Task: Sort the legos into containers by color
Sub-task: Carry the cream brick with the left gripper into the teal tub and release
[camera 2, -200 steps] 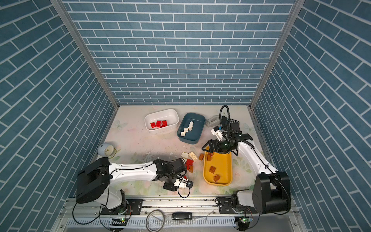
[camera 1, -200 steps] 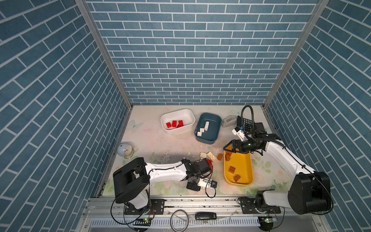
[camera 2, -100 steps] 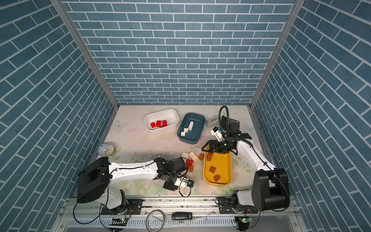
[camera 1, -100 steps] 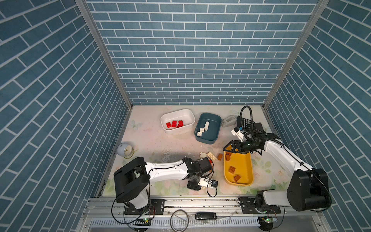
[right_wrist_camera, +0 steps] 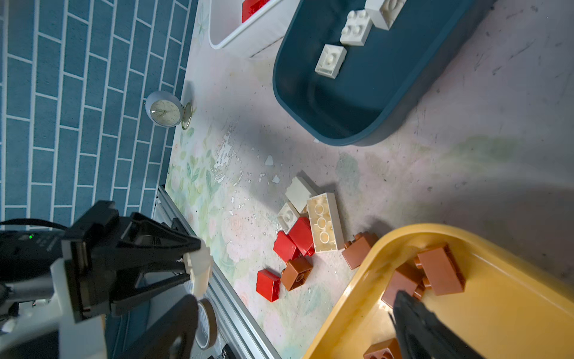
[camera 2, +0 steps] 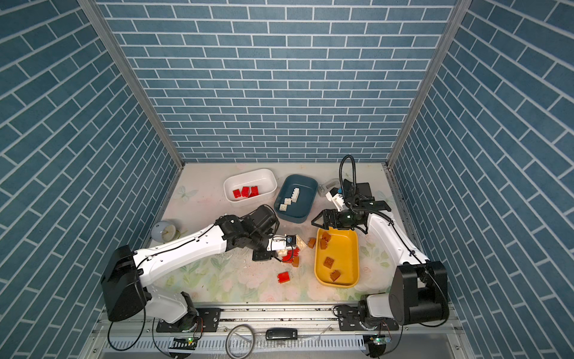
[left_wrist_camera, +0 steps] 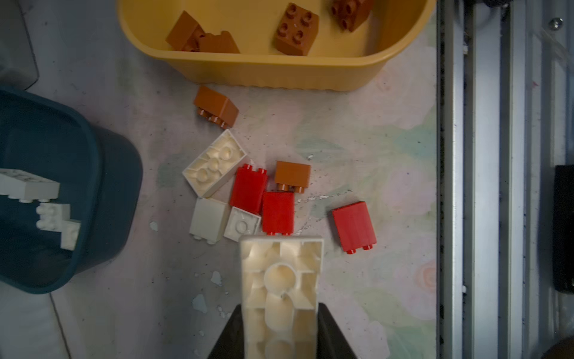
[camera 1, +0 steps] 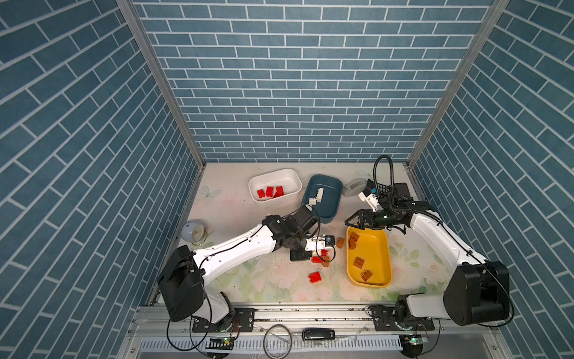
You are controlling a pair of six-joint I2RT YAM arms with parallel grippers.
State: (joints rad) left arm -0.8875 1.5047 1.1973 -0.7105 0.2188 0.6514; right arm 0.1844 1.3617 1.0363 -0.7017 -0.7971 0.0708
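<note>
Left wrist view: left gripper (left_wrist_camera: pixel 281 337) clamps a cream oblong brick (left_wrist_camera: pixel 281 279); in a top view the teal tub (camera 1: pixel 330 205) sits at twelve o'clock, and the right gripper (camera 1: pixel 352 219) gapes empty. Eight loose bricks (left_wrist_camera: pixel 248 189) lie unsorted on the tabletop (left_wrist_camera: pixel 357 140); tubs (camera 1: pixel 292 174) partly filled.
</note>
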